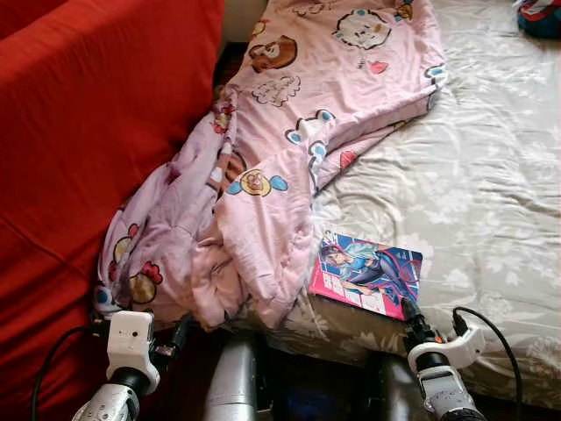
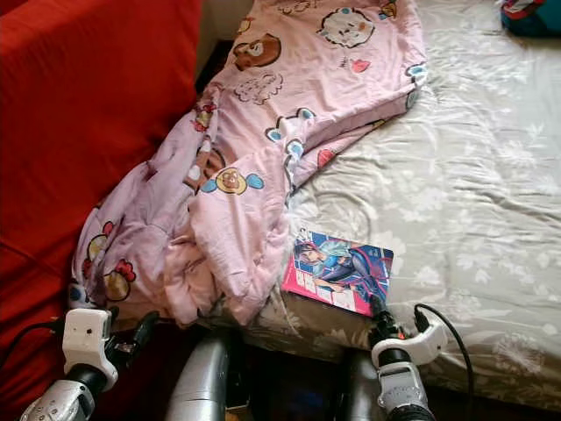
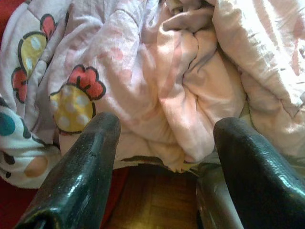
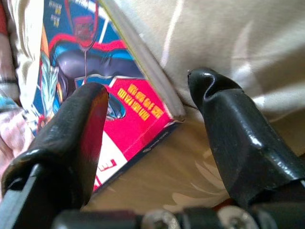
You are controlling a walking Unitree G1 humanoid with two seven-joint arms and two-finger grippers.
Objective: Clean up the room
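A pink quilt printed with cartoon animals lies across the bed's left side, and its bunched end hangs over the front corner. A glossy comic book with a red and blue cover lies flat on the sheet near the bed's front edge. My right gripper is open at the book's near right corner, with one finger over the cover and the other beside the edge. My left gripper is open above the quilt's front edge, not touching it.
A red fabric wall or sofa back rises on the left, close to the quilt. The grey floral bed sheet stretches right. A blue and red object sits at the far right corner. Wooden floor shows under the bed edge.
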